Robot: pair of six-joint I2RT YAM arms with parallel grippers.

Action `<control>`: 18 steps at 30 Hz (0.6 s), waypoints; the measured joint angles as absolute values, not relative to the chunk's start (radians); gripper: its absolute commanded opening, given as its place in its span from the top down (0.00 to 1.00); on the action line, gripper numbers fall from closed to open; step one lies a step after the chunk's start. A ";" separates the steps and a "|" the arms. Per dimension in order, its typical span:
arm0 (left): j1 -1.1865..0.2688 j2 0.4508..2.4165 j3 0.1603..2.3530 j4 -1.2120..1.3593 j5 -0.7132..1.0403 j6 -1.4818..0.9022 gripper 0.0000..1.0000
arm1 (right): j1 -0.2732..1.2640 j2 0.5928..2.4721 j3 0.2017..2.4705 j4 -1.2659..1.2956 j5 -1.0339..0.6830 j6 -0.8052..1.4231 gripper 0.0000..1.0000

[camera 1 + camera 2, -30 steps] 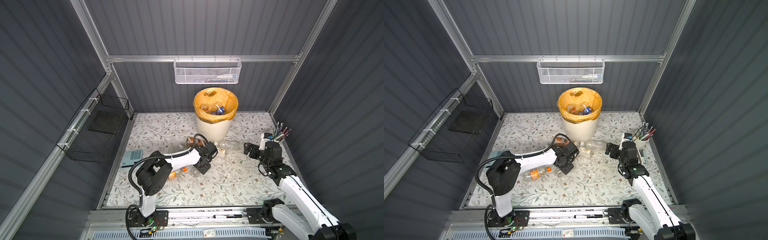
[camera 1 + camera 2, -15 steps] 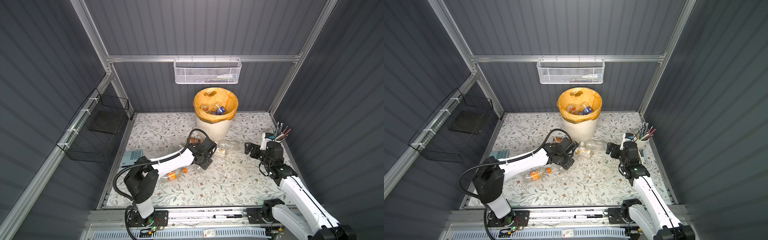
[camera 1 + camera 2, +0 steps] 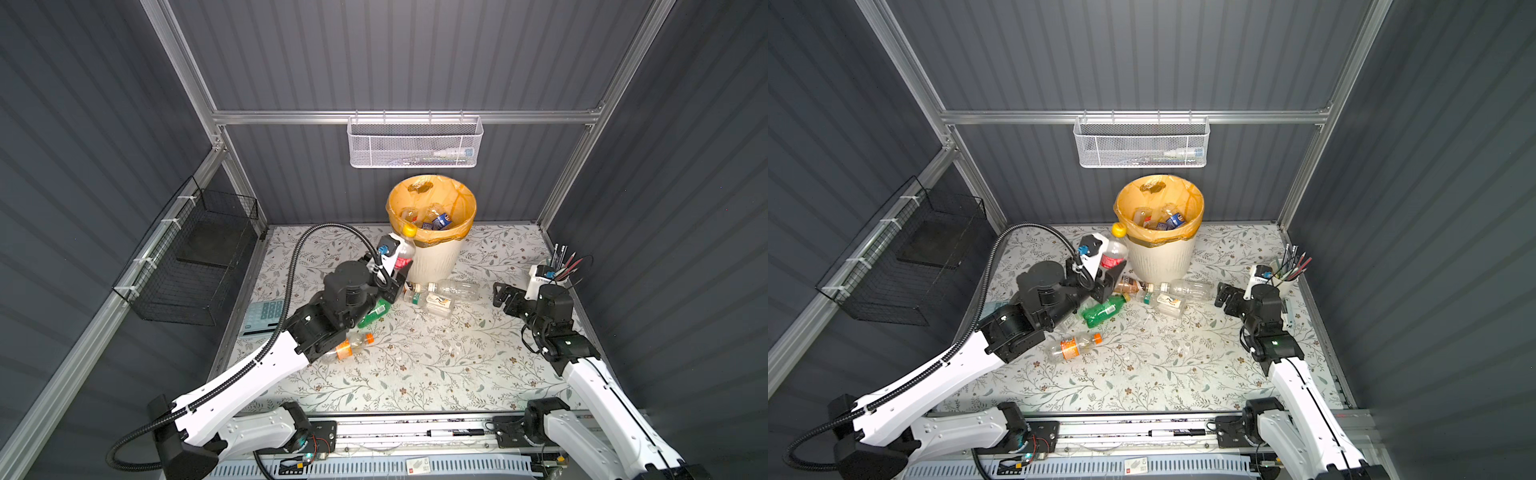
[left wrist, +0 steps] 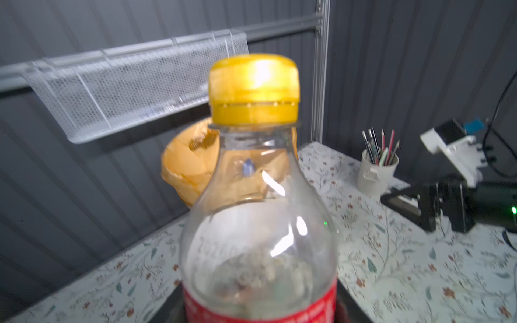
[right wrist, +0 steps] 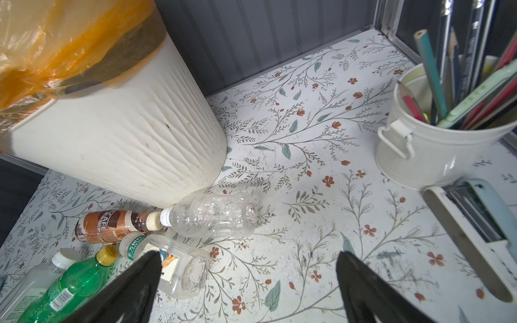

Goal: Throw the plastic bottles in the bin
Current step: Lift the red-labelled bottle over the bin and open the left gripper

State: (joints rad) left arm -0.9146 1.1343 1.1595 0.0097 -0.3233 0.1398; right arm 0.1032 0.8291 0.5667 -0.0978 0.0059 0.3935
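My left gripper [image 3: 395, 276] [image 3: 1106, 278] is shut on a clear plastic bottle [image 3: 402, 253] [image 3: 1113, 254] [image 4: 257, 223] with a red label and a yellow cap. It holds the bottle upright, off the floor, against the left side of the bin [image 3: 434, 259] [image 3: 1160, 259] [image 4: 190, 165]. The bin holds several bottles [image 3: 436, 218]. On the floor by its base lie a clear bottle [image 3: 455, 289] [image 5: 212, 215], a brown one [image 3: 1131, 286] [image 5: 109, 225], a green one [image 3: 1102, 309] [image 5: 75, 285] and an orange-labelled one [image 3: 347, 347]. My right gripper [image 3: 505, 297] [image 5: 249, 260] stands open just right of them.
A white mesh basket [image 3: 413, 143] hangs on the back wall above the bin. A black wire basket [image 3: 195, 257] hangs on the left wall. A white pencil cup [image 3: 557, 270] [image 5: 436, 151] stands at the right edge and a calculator [image 3: 264, 316] lies at the left edge.
My left gripper closed on the red-labelled bottle and lifted it from the floor up beside the bin's rim. The right arm has barely moved.
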 measured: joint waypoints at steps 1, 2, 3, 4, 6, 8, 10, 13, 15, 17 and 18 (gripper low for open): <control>-0.912 1.158 1.184 0.052 -0.323 0.157 0.55 | 0.103 0.827 0.567 -0.098 0.006 0.393 0.01; -0.902 1.191 1.215 0.085 -0.319 0.168 0.55 | 0.103 0.825 0.567 -0.098 0.006 0.394 0.01; -0.889 1.243 1.263 0.113 -0.305 0.174 0.55 | 0.103 0.824 0.567 -0.098 0.006 0.395 0.01; -0.872 1.304 1.323 0.128 -0.282 0.171 0.54 | 0.103 0.823 0.567 -0.099 0.004 0.397 0.01; -0.816 1.452 1.486 0.127 -0.218 0.145 0.51 | 0.102 0.824 0.572 -0.102 -0.003 0.398 0.01; -0.765 1.618 1.684 0.095 -0.163 0.112 0.38 | 0.102 0.826 0.584 -0.118 -0.017 0.400 0.01; -0.732 1.803 1.921 0.010 -0.125 0.083 0.24 | 0.102 0.829 0.603 -0.139 -0.031 0.398 0.01; -0.715 2.000 2.169 -0.128 -0.114 0.036 0.00 | 0.102 0.825 0.624 -0.162 -0.044 0.390 0.01; -0.718 2.037 2.186 -0.200 -0.117 0.008 0.00 | 0.102 0.812 0.625 -0.177 -0.046 0.386 0.01; -0.721 2.022 2.128 -0.228 -0.128 -0.011 0.00 | 0.102 0.800 0.625 -0.194 -0.046 0.385 0.01; -0.721 1.991 2.067 -0.224 -0.136 -0.020 0.00 | 0.102 0.795 0.624 -0.200 -0.046 0.385 0.01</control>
State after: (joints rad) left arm -0.7212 1.9911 2.0674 -0.2241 -0.1356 -0.0200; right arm 0.1017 0.7948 0.6243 -0.2005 -0.0456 0.3851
